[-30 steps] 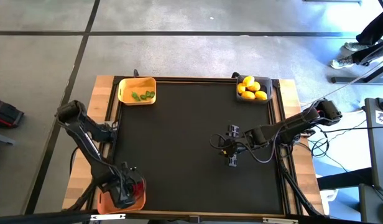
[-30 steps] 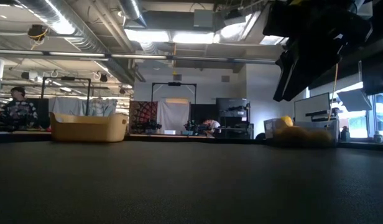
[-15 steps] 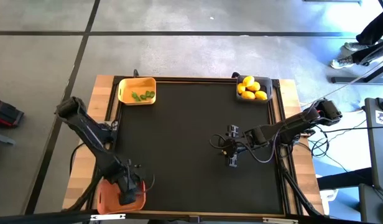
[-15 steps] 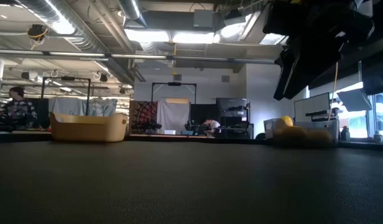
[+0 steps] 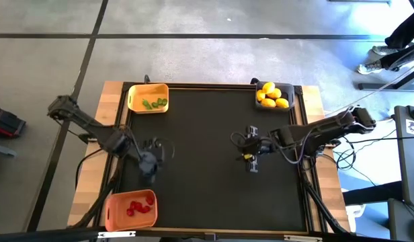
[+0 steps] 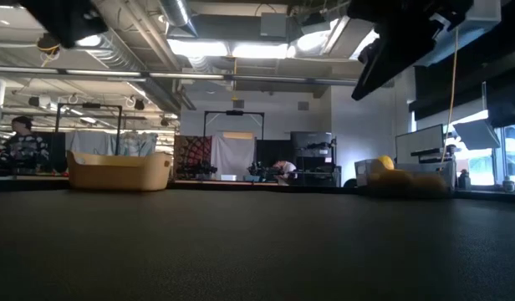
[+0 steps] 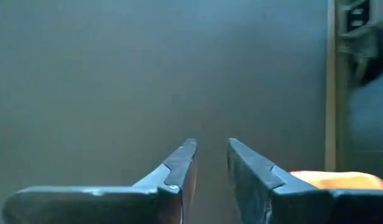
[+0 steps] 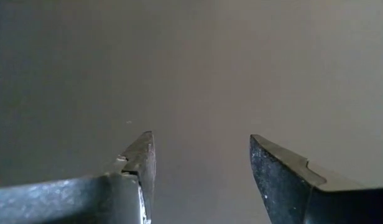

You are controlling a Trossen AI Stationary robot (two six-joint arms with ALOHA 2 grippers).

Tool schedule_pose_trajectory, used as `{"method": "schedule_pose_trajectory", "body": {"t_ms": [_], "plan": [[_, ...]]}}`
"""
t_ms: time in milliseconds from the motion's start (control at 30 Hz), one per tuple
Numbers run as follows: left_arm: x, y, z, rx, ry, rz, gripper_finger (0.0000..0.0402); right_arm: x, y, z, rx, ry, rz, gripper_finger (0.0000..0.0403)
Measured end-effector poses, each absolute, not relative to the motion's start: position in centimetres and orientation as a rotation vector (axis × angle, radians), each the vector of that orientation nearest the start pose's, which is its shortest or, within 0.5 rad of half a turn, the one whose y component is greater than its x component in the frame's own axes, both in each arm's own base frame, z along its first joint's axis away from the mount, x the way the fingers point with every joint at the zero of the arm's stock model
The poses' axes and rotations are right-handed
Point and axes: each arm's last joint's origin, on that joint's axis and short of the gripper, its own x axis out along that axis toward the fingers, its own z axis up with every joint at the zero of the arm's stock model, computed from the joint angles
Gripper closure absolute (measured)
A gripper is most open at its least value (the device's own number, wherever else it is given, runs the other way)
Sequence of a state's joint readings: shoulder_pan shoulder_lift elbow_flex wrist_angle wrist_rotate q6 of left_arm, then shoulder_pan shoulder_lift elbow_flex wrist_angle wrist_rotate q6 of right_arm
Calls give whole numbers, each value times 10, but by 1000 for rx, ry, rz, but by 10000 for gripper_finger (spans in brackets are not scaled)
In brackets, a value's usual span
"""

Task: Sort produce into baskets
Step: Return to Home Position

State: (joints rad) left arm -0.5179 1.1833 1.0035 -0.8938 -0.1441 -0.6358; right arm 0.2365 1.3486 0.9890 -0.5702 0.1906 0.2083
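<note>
We saw the left gripper (image 7: pixel 210 144) over the black desk (image 5: pixel 207 195), its fingers (image 7: pixel 179 165) narrowly apart and empty. The right gripper (image 8: pixel 200 137) had its fingers spread wide, empty too. Small red pieces (image 5: pixel 135 207) lay in the orange plastic tray (image 5: pixel 108 212), green pieces (image 5: pixel 154 103) in the yellow tray (image 5: pixel 131 94), and lemons (image 5: pixel 271 94) in the dark grey tray (image 5: pixel 291 94).

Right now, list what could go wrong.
1. The left arm holds its jaws, slightly open, near the orange basket; a low swing home could clip it and spill the red pieces.
2. Loose cables loop beside the right arm; they could snag.
3. Lemons sit heaped in the grey basket; a bump might roll one out.
</note>
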Motion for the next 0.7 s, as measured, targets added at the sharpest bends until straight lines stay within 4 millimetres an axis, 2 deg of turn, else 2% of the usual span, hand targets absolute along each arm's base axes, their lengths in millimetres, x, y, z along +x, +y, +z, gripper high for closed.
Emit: {"method": "schedule_pose_trajectory", "body": {"t_ms": [200, 400, 500, 600, 700], "plan": [[200, -71, 276, -54, 964, 29, 348, 261, 37, 264, 11, 884, -31, 205], [205, -35, 253, -10, 839, 56, 392, 260, 17, 267, 22, 873, -27, 205], [201, -18, 242, -15, 777, 75, 398, 260, 9, 268, 30, 874, -23, 209], [195, -6, 231, -30, 691, 80, 395, 261, 5, 267, 20, 874, -17, 232], [186, 1, 216, -25, 597, 85, 399, 261, 6, 268, 3, 872, 9, 280]]}}
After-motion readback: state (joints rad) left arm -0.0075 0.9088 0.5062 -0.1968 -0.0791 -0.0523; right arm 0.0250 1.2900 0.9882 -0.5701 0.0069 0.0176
